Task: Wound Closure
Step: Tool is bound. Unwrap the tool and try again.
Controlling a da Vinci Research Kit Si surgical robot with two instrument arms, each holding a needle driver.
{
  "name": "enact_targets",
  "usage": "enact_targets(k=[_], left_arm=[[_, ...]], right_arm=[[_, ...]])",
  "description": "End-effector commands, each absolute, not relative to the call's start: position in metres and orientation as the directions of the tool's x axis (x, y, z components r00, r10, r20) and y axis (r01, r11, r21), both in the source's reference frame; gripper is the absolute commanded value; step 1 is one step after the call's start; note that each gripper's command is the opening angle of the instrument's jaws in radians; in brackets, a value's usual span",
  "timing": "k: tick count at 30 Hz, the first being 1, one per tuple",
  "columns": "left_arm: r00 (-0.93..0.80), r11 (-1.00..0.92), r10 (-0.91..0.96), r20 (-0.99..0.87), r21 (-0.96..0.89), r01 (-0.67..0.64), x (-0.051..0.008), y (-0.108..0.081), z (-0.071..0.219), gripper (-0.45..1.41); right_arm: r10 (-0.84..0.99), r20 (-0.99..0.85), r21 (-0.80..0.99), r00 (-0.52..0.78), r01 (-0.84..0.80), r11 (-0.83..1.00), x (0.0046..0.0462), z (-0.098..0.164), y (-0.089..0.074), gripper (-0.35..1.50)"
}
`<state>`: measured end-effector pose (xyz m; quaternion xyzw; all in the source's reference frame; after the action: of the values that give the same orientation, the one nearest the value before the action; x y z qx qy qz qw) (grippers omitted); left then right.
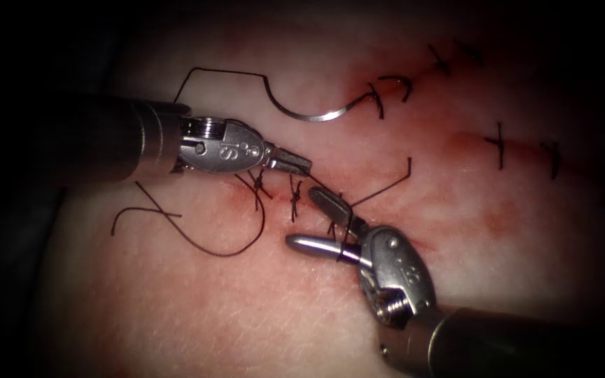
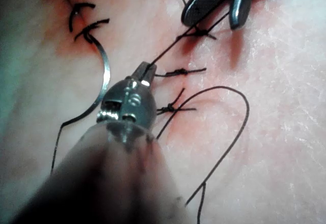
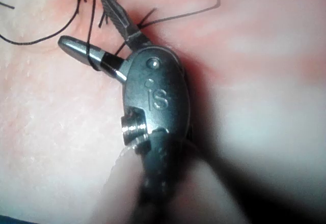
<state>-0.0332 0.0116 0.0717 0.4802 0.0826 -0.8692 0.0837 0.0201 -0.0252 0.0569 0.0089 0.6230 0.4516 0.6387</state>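
Observation:
My left tool lies over the cut in the tissue, jaws shut on the thread, which runs taut from the left tool to a knot by the right tool. My right tool stands open over the cut, grasping nothing, with thread wound around one jaw of the right tool. The curved needle lies free on the tissue beyond the cut, its tip by a stitch. The needle is held by neither tool.
Tied stitches cross the cut between the tools. A slack thread loop lies on the tissue below the left tool, and a thread end points up right. More stitches close cuts at upper right, with red fluid around them.

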Motion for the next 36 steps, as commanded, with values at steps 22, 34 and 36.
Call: enact_targets(k=[22, 34, 36], left_arm=[[-0.488, -0.982, -0.069, -0.87, -0.026, 0.185, -0.0322, 0.004, 0.062, -0.45], [-0.529, -0.987, -0.064, -0.846, -0.027, 0.161, -0.0325, 0.006, 0.064, -0.45], [-0.532, -0.987, -0.062, -0.844, -0.026, 0.158, -0.0329, 0.006, 0.064, -0.45]], right_arm=[[0.61, -0.783, 0.555, -0.12, -0.579, 0.598, 0.0188, 0.056, -0.019, 1.06], [0.772, -0.629, 0.664, 0.09, -0.455, 0.594, 0.0198, 0.049, -0.022, 1.16], [0.777, -0.618, 0.666, 0.123, -0.443, 0.6, 0.0201, 0.049, -0.023, 1.16]])
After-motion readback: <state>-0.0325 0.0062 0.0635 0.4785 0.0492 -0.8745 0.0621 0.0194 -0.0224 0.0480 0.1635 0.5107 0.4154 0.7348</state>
